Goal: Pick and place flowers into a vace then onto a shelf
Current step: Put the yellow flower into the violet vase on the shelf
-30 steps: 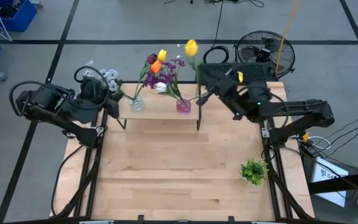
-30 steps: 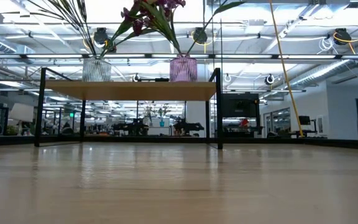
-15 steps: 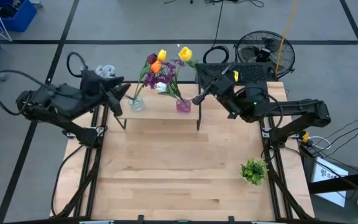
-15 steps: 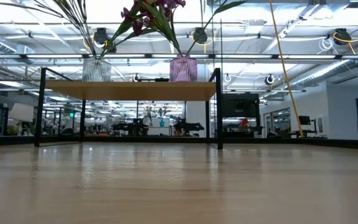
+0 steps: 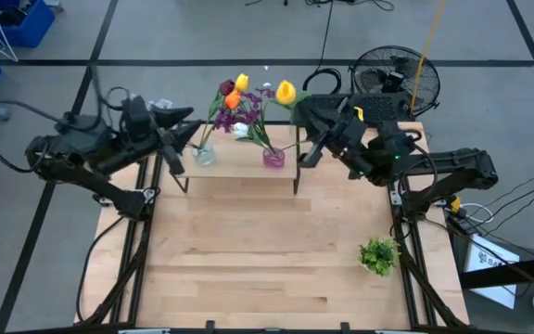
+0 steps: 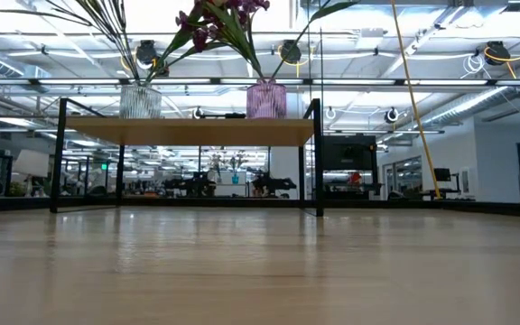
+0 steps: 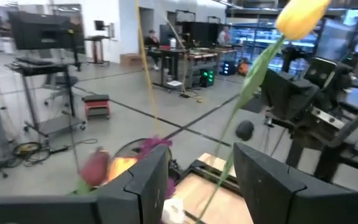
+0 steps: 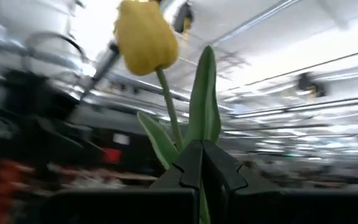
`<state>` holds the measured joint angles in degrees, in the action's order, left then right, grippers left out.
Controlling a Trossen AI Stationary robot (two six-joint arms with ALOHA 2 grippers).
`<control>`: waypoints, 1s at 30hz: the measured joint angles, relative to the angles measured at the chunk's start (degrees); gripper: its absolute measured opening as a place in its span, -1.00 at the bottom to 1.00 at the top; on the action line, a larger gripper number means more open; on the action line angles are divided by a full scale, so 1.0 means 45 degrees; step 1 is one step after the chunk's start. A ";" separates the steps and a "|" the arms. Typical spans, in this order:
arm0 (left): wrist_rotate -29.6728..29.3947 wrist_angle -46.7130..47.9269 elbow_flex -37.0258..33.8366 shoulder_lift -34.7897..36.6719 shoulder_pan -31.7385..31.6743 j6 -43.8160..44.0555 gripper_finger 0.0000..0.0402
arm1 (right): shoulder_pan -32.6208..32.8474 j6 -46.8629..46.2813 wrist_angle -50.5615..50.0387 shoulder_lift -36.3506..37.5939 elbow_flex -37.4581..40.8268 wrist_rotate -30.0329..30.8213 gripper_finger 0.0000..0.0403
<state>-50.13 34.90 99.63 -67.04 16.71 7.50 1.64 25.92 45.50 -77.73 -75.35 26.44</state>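
A clear vase (image 5: 204, 155) and a pink vase (image 5: 273, 158) stand on the low wooden shelf (image 5: 239, 169) at the table's far edge. Both hold flowers: orange, yellow, dark red and purple heads (image 5: 234, 96). The low view shows both vases, clear (image 6: 140, 101) and pink (image 6: 265, 99), on the shelf (image 6: 188, 132). My right gripper (image 5: 302, 105) is above the shelf's right end, shut on a yellow tulip (image 5: 286, 91). My left gripper (image 5: 191, 125) hovers open at the shelf's left end, pointing toward the vases, empty (image 7: 201, 180). My right gripper (image 8: 201, 158) pinches the yellow tulip's green stem (image 8: 178, 138) between its two shut fingers, together with the base of a long leaf (image 8: 204, 99). The tulip is lifted clear; its stem reaches out past the fingertips and ends in the yellow head (image 8: 145, 37).
A short leafy green tuft (image 5: 378, 255) stands near the table's right edge. A floor fan (image 5: 397, 83) and cables lie beyond the far right corner. The wide wooden tabletop (image 5: 267, 250) lies in front of the shelf.
My right gripper has carried the yellow tulip from beyond the far edge toward the pink vase, its head now closer to the other blooms. My left gripper has moved right toward the clear vase and turned level, pointing at the flowers.
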 joint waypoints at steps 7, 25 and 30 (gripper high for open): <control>0.3391 -0.1947 -0.0005 -0.1333 -0.0493 -0.0733 -0.07 | 0.0012 -0.4657 -0.0336 -0.0007 0.0000 -0.2397 -1.00; 0.4669 -0.5313 -0.0019 -0.3024 -0.1023 -0.3881 -0.07 | 0.0834 -0.7527 -0.1709 -0.0016 0.0000 -0.2913 -1.00; 0.5480 -0.5417 -0.0005 -0.3128 -0.1439 -0.2740 -0.07 | 0.0870 -0.7580 -0.1878 -0.0021 0.0000 -0.2934 -1.00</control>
<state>-25.47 10.52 99.61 -81.11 10.24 -4.83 5.55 -8.19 37.05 -77.82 -75.35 13.24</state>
